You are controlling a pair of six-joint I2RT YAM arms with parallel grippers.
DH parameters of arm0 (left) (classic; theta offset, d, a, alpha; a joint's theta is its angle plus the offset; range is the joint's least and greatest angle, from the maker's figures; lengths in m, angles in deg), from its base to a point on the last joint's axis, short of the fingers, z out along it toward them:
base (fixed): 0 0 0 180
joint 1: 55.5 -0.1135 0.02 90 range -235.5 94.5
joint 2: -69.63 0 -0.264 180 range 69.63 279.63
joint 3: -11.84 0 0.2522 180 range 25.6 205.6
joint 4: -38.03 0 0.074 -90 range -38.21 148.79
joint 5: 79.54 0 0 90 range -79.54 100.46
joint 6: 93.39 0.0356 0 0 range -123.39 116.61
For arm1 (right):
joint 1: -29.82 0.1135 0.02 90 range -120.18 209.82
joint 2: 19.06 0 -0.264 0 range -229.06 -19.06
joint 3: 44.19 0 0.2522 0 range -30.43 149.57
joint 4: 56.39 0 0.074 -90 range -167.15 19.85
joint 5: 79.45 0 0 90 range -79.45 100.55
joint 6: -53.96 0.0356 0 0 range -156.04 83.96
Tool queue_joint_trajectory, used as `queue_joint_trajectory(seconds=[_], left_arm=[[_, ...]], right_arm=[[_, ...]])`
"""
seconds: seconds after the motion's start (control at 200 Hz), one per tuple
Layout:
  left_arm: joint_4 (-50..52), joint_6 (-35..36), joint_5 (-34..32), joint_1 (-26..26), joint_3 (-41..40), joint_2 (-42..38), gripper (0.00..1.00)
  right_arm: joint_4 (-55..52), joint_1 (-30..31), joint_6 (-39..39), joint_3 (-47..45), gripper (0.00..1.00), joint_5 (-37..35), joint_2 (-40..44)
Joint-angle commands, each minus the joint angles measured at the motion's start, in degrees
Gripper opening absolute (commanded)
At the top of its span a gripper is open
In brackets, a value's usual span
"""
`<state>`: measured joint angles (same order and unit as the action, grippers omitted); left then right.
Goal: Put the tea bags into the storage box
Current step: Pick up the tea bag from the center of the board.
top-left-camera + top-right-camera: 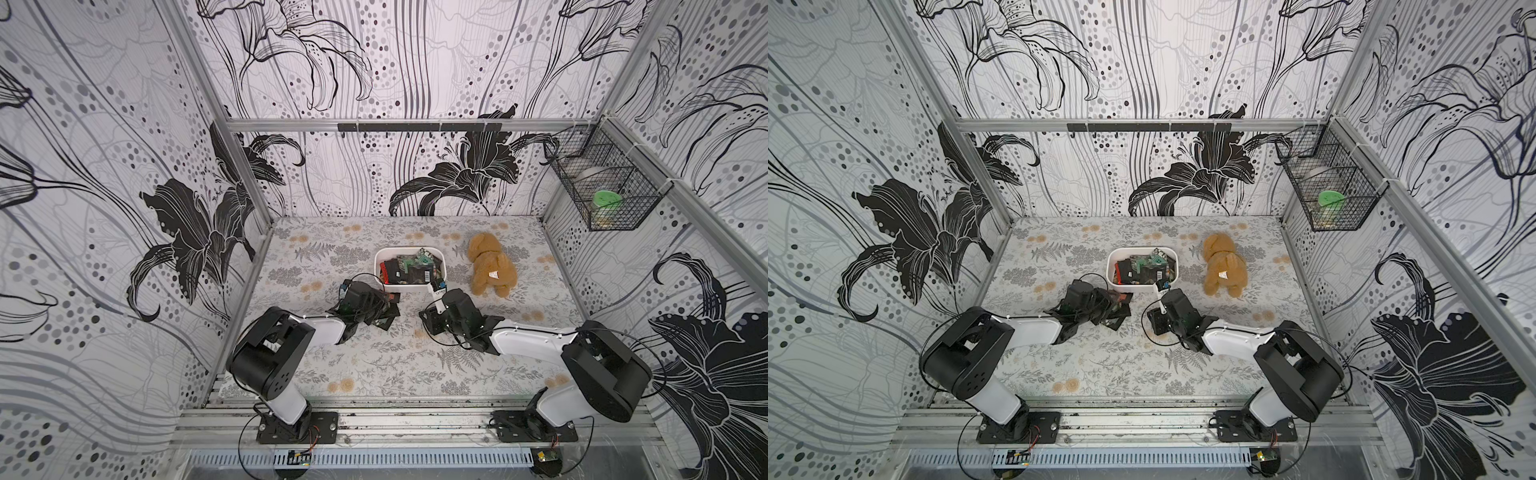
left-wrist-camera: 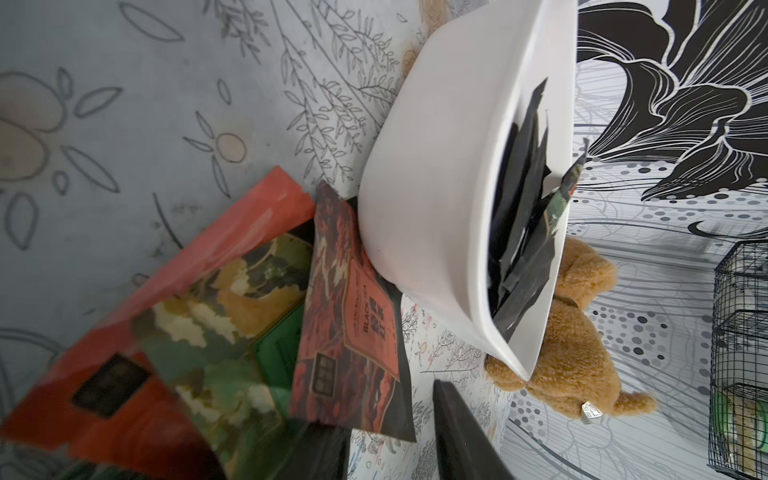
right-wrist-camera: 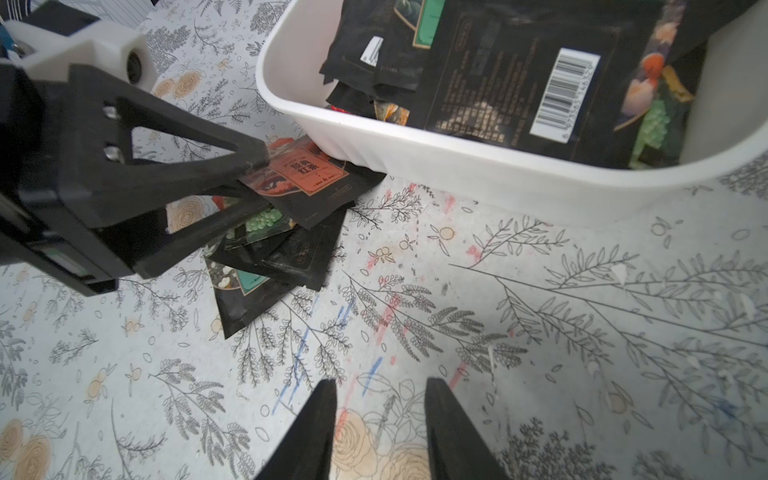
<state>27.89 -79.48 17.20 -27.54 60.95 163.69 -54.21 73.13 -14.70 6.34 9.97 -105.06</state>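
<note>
The white storage box (image 1: 379, 266) (image 3: 457, 166) stands mid-table with several dark tea bags (image 1: 411, 266) (image 3: 498, 83) inside. More tea bags (image 1: 388, 316) (image 3: 286, 245) lie in a loose pile on the cloth against the box's near left corner, a red-labelled one (image 2: 353, 316) on top. My left gripper (image 3: 253, 183) (image 2: 386, 415) is turned on its side at this pile. One finger is above the red-labelled bag and one lower in the pile, with a gap still showing between the jaws. My right gripper (image 3: 380, 386) (image 1: 430, 320) hovers open and empty over bare cloth in front of the box.
A tan plush toy (image 1: 490, 266) (image 2: 582, 332) lies just right of the box. A black wire basket (image 1: 602, 183) holding a green-lidded jar hangs on the right wall. The two arms sit close together in front of the box.
</note>
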Motion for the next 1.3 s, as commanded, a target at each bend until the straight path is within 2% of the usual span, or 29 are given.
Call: queue_joint_trajectory(seconds=[0.0,0.26,0.431,0.546,0.711,0.906,1.086,1.191,1.297], left_arm=[[-0.80,0.20,-1.73,-0.26,1.49,1.44,0.35],[-1.10,-0.02,-2.29,-0.48,2.09,3.78,0.31],[-1.05,-0.28,-2.23,-1.15,1.97,4.46,0.18],[-1.32,-0.57,-1.97,-1.27,1.18,4.10,0.15],[-2.09,-1.89,-0.22,-1.34,-1.07,2.09,0.02],[-0.96,-2.38,1.60,-1.34,-6.25,-4.83,0.00],[9.52,1.02,-0.76,-1.34,-9.78,-17.17,0.00],[19.32,7.45,-3.13,-1.25,-6.75,-24.61,0.00],[27.83,14.74,-5.32,-0.92,0.38,-26.76,0.00]], right_arm=[[0.39,-0.11,-1.21,1.10,0.40,0.23,0.46],[0.36,-0.14,-1.25,0.95,0.40,0.18,0.65],[0.49,-0.13,-0.99,0.85,0.39,-0.12,0.79],[0.71,-0.13,-0.81,0.62,0.39,-0.04,0.88],[0.61,-0.16,-0.70,0.67,0.39,0.14,0.91],[1.06,-0.12,-0.69,-0.28,0.39,-0.43,2.40],[1.11,-0.11,-0.70,-0.82,0.39,-0.57,3.19],[1.35,-0.15,-0.56,-0.87,0.39,-0.39,3.20],[1.37,-0.14,-0.48,-0.57,0.39,-0.69,2.99]])
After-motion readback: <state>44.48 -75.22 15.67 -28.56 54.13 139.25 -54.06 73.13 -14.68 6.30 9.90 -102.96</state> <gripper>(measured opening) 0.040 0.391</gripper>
